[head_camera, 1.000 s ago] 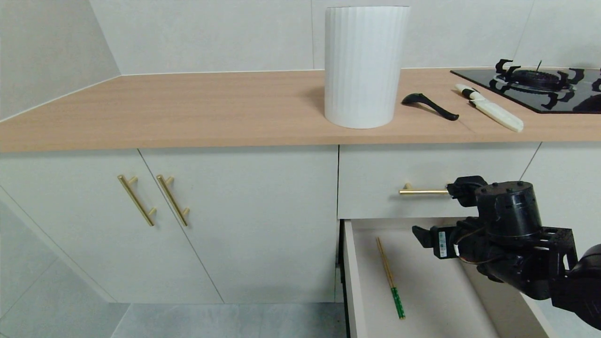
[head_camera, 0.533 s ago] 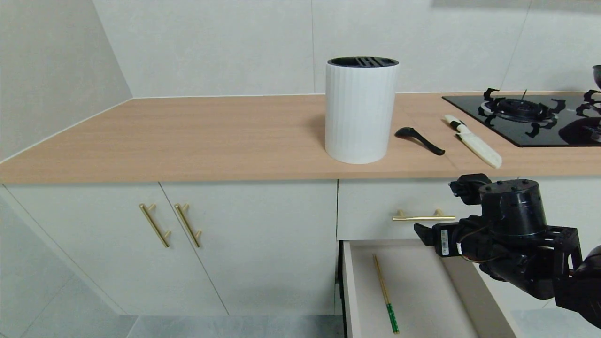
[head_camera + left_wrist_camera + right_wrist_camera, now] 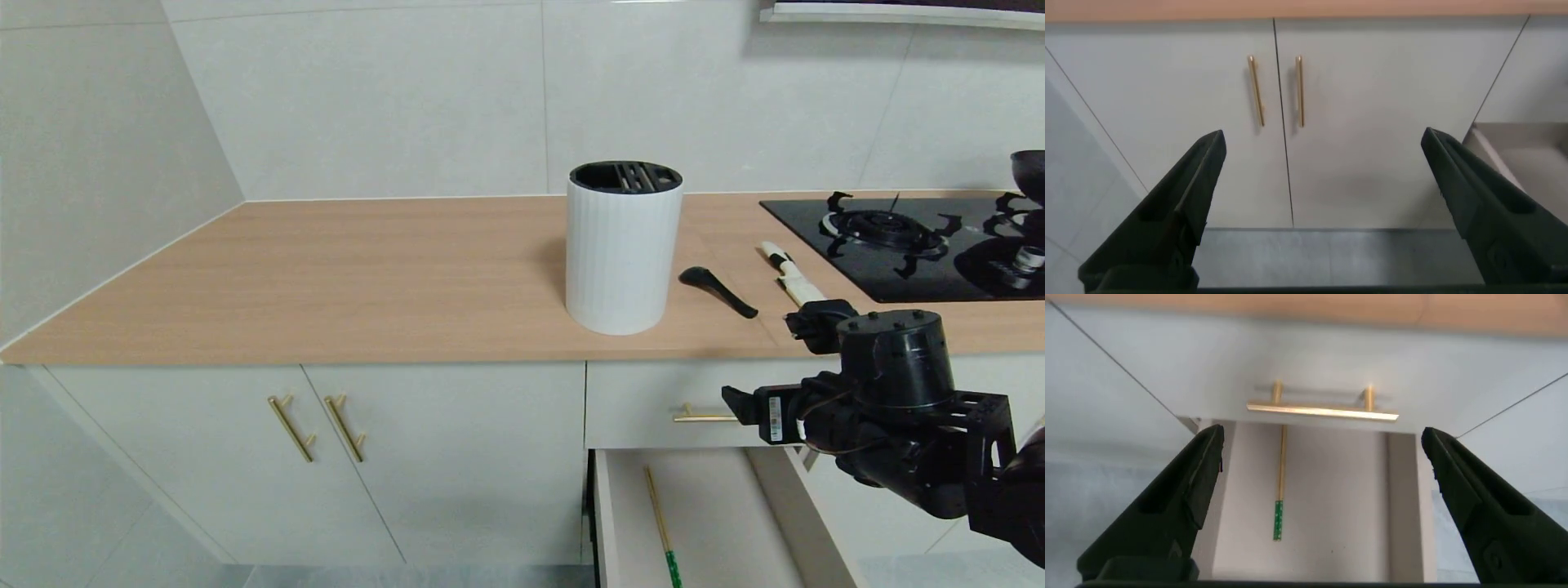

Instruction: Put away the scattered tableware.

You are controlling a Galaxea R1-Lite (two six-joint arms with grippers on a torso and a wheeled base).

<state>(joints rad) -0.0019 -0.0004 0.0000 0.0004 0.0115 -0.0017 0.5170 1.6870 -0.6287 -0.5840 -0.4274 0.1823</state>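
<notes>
Legible text, numbers, signs: none. Sole printed item: small white sticker [image 3: 771, 420] with dark barcode-like marks, too small to read, stuck on the outer side of one finger of the right gripper [image 3: 766, 358], just behind that fingertip.

Looks matte black throughout. Round wrist housing [image 3: 894, 359] studded on top with small screws [image 3: 886, 322]; just ahead of it, by the right gripper [image 3: 763, 361], a white barcode label [image 3: 769, 421] and thin looping cables [image 3: 819, 448]; behind it, a square open bracket [image 3: 976, 400]. 2 blunt tapered fingers [image 3: 1167, 514].
</notes>
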